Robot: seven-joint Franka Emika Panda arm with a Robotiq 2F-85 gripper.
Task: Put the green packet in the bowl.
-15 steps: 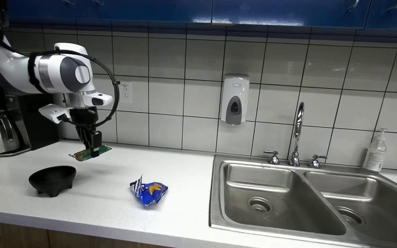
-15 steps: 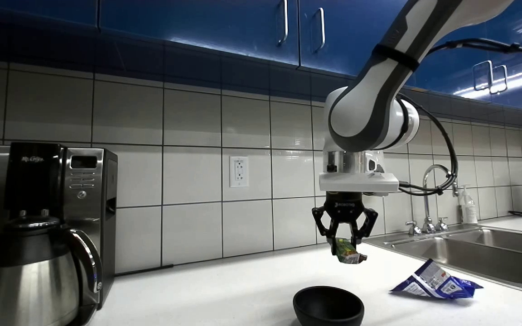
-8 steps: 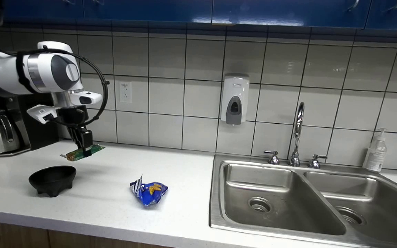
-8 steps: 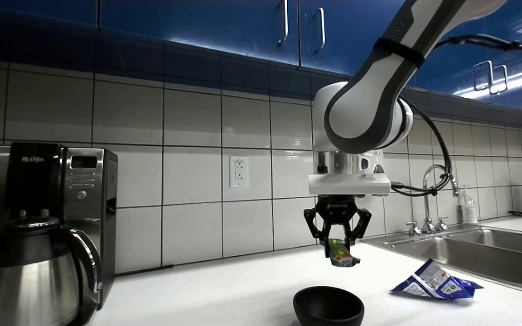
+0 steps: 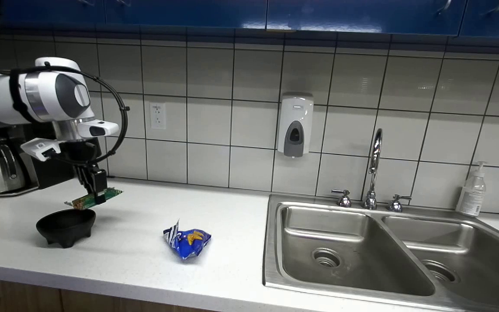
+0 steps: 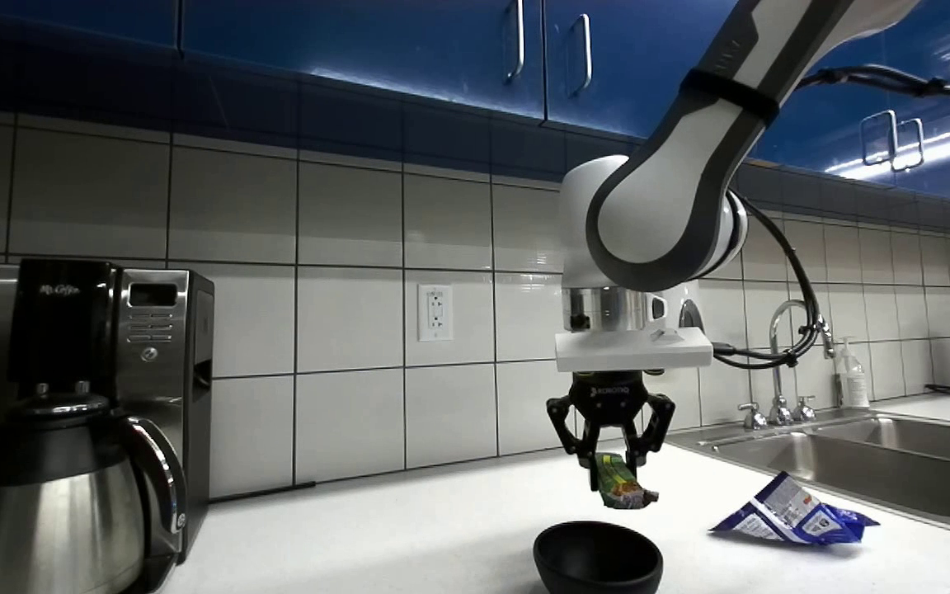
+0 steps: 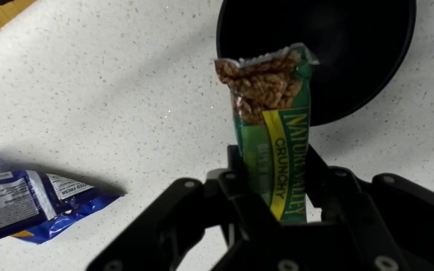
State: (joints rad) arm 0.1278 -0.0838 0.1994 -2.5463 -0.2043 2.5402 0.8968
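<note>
Plainly, we have the gripper (image 6: 617,472) clamped around the green packet (image 7: 273,113), a finger along each side, raised above the counter (image 5: 137,229). The packet's brown end juts forward of the fingertips; in the wrist view it covers part of the rim of the black bowl (image 7: 360,64), which sits lower and ahead of the gripper, apart from the packet. Below and off to one side of the gripper we see a crumpled blue bag (image 7: 17,210), with the sink (image 5: 272,242) farther out that way. On its opposite side we see the coffee maker (image 6: 157,388), well apart.
</note>
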